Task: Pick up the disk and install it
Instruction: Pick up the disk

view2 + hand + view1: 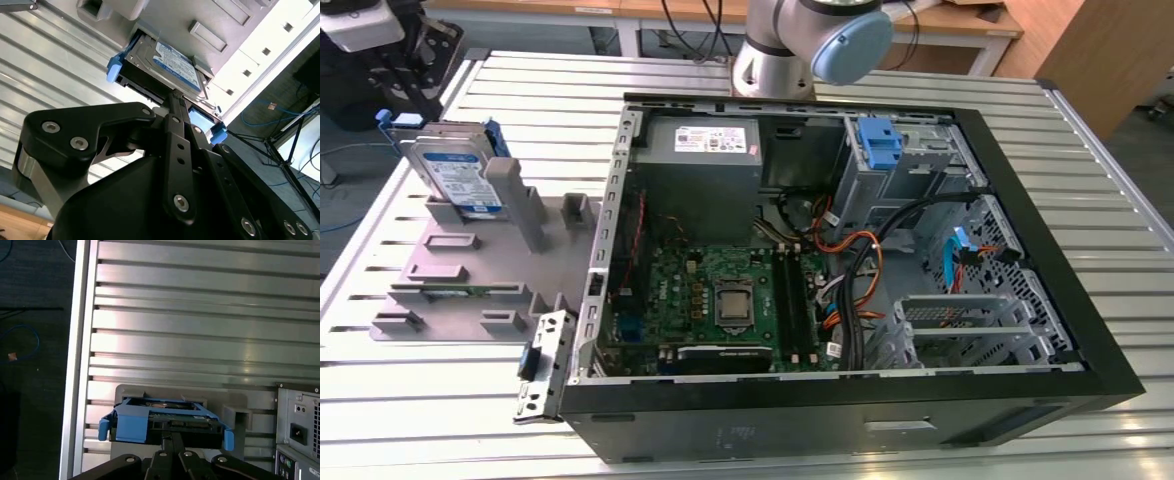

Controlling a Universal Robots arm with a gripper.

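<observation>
silver disk [454, 172] (blue rails [495, 165]) upright in holder [467, 285]

The pincer [173, 95] hangs with its 2 fingers together (black links converging).

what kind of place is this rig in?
Likely a robotics lab bench for PC assembly: an open computer case on a slatted metal table, a grey fixture holding the disk.
</observation>
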